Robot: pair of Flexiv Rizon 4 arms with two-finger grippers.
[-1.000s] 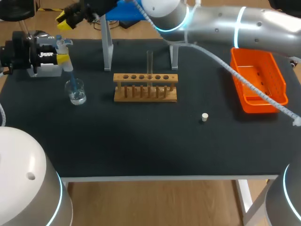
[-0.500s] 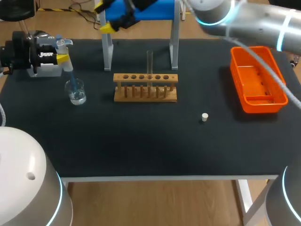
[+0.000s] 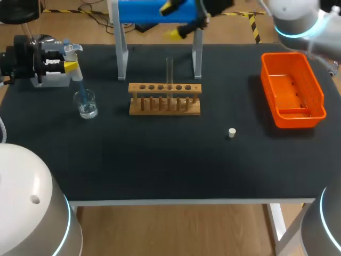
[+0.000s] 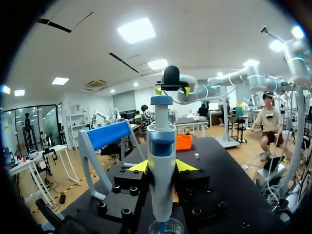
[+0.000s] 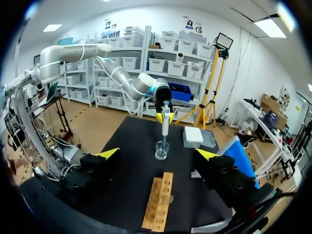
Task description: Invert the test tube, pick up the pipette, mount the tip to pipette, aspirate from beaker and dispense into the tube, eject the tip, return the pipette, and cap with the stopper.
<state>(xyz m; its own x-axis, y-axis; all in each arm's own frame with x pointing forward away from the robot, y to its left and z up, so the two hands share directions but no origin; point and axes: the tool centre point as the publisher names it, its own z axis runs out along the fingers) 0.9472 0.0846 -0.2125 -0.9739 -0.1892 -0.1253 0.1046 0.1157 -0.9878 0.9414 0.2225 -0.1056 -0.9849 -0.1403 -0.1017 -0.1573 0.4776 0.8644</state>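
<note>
My left gripper [image 3: 71, 64] is shut on the blue-and-white pipette [image 3: 77, 80], which stands upright with its tip down in the glass beaker [image 3: 86, 105]. From the left wrist, the pipette [image 4: 162, 161] stands between the yellow fingertips above the beaker [image 4: 165, 227]. An upright test tube [image 3: 170, 68] stands in the wooden rack [image 3: 165, 99]. A small white stopper [image 3: 232, 132] lies on the mat right of the rack. My right gripper [image 3: 173, 20] hangs open and empty high behind the rack, by the blue stand [image 3: 144, 10]. Ahead of my right gripper [image 5: 157, 154] are the rack [image 5: 158, 200] and beaker [image 5: 162, 150].
An orange bin [image 3: 292, 90] sits at the right rear of the black mat. A grey tip box [image 3: 52, 79] lies under my left arm at the far left. The blue stand's white legs [image 3: 121, 53] rise just behind the rack.
My right arm has swung from the back left to the right, past the blue stand, and its fingers have opened wide. The left arm, pipette and beaker have stayed put.
</note>
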